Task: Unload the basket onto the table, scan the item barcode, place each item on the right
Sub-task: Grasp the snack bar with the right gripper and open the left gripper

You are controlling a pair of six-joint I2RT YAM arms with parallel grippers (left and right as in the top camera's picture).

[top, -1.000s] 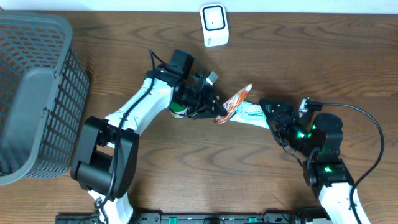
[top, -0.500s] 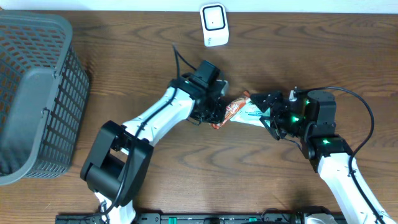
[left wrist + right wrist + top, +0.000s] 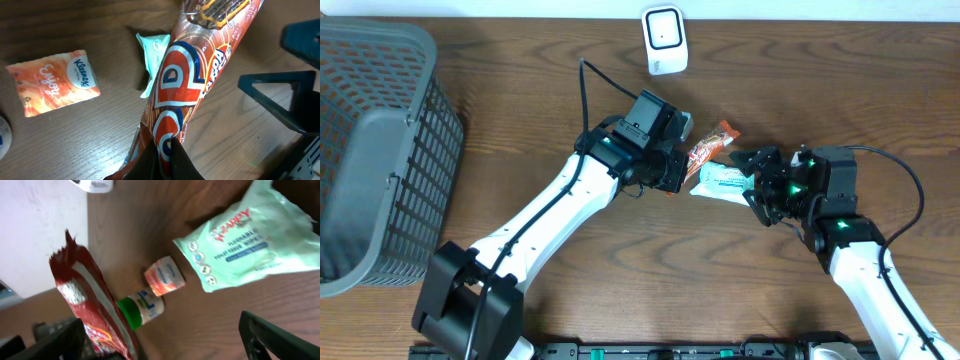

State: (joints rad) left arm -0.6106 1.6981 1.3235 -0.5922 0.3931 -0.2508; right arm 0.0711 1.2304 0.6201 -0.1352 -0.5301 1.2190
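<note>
Overhead, my left pincer (image 3: 678, 170) is clenched on one end of the snack wrapper (image 3: 712, 145), held above the table (image 3: 520, 100) so, I judge, its barcode can face the scanner (image 3: 663, 40); my right pincer (image 3: 752, 176) gapes empty beside the wipes pack (image 3: 720, 181).

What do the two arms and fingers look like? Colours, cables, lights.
The left arm and right arm have white link shells, black joints and black wrist housings. A thin black cable loops off the left wrist; a thicker black cable arcs off the right. Green lights glow on the right arm. The right gripper's fingers are black, flat and angular.
</note>
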